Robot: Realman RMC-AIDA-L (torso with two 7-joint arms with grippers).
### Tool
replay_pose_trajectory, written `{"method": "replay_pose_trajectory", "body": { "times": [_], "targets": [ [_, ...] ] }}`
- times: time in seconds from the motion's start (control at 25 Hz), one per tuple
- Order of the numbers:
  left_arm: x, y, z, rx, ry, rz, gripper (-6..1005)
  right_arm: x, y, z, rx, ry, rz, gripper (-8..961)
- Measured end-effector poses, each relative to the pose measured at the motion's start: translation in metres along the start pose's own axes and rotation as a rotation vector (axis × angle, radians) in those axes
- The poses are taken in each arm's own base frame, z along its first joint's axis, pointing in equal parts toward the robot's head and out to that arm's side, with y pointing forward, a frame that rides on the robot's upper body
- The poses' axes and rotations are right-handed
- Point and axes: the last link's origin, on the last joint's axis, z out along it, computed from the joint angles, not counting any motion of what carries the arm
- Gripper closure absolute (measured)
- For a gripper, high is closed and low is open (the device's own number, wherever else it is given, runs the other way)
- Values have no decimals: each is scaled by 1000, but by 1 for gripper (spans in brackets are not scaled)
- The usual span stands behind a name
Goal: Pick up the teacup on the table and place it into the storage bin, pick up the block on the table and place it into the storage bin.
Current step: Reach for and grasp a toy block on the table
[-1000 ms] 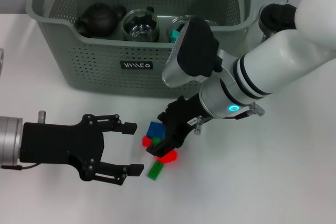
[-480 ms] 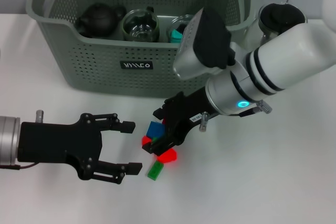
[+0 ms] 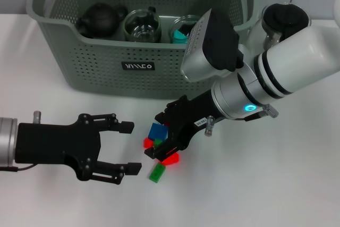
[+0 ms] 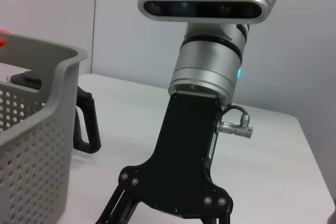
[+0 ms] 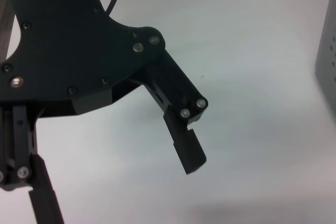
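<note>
Table: white surface carrying everything below.

Storage bin: grey-green perforated basket at 12 o'clock of the head view, black label with white lettering on its near wall, orange clips at the top corners. Inside along the near wall: a dark teapot, a glass vessel beside it, and a teal-tinted item partly hidden by the right arm's camera housing.

Right arm: white, entering from 3 o'clock and reaching toward centre. Right gripper is lowered over the cluster of blocks; from the head view I cannot tell how far its fingers are spread or whether they hold anything.

Left gripper: black, entering from 9 o'clock, fingers wide apart and empty, tips just short of the blocks; the right wrist view shows one finger above bare table.

Glass pot: black-lidded, at 2 o'clock, outside the bin.

Blocks, just below centre, close together:
- blue block, at the cluster's 12 o'clock
- red block, at 5 o'clock
- green block, at 6 o'clock, clear of the gripper
- small red block, at 9 o'clock
</note>
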Motion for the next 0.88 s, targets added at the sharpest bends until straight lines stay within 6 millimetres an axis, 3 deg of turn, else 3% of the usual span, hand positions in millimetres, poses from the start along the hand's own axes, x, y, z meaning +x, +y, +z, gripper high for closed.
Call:
{"method": "replay_pose_trajectory", "body": {
  "times": [0.88],
  "targets": [
    [3,-3,-1,-1,-4,-12,125,-1,2,-4,-8,-8,-15,25]
  ]
}}
